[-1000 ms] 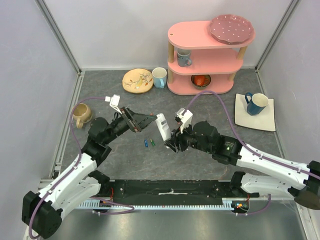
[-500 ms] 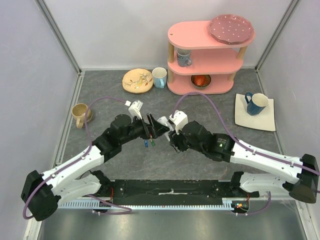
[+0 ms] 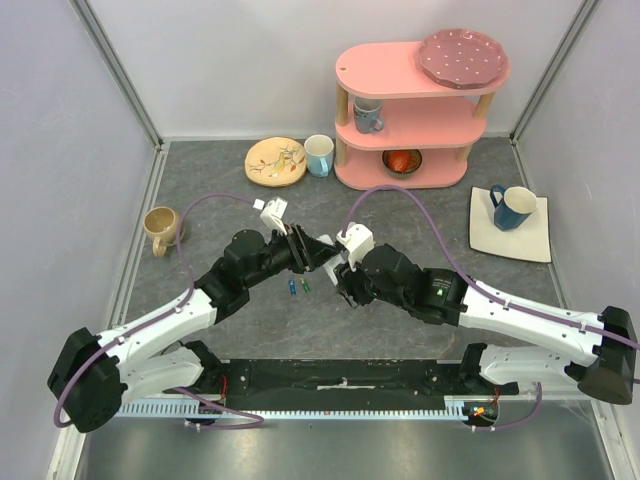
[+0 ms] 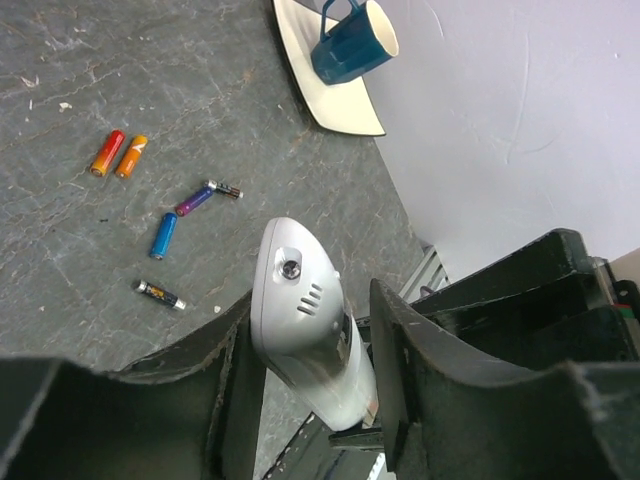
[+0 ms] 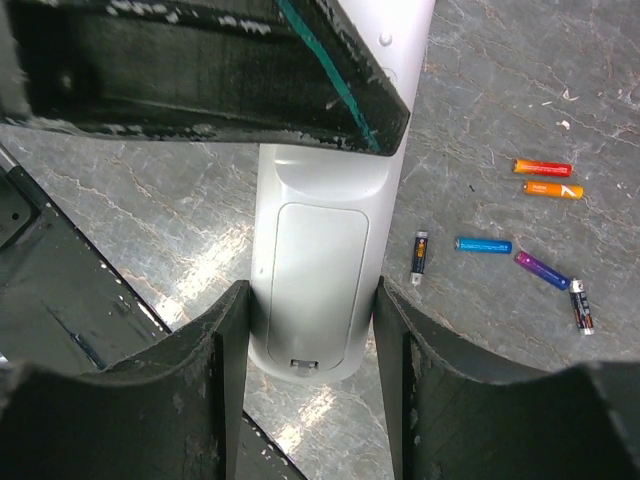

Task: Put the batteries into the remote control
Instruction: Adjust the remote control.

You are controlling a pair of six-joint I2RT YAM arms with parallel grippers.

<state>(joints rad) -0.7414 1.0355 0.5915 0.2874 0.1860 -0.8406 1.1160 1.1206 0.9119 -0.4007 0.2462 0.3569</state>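
The remote control [image 3: 327, 243] hangs above the table mid-scene, held from one side. My right gripper [image 5: 312, 290] is shut on its lower end, both fingers against its sides; its white back with the closed battery cover [image 5: 318, 270] faces that camera. My left gripper [image 4: 312, 300] is closing on the other end [image 4: 300, 300], where a small round lens shows. In the top view the left gripper [image 3: 318, 252] and the right gripper [image 3: 345, 278] nearly touch. Several batteries lie loose on the table below: red [image 5: 543, 167], orange [image 5: 553, 188], blue [image 5: 484, 244], dark [image 5: 419, 253].
A pink shelf [image 3: 410, 110] with dishes stands at the back. A blue mug [image 3: 512, 207] sits on a white square plate [image 3: 535, 240] at the right. A tan mug [image 3: 161, 228] is at the left, a flowered plate [image 3: 276, 161] and a cup [image 3: 319, 154] behind.
My left gripper has swung right to the remote control and is closing its jaws on the free end. The right gripper has shifted slightly left, still holding the remote control.
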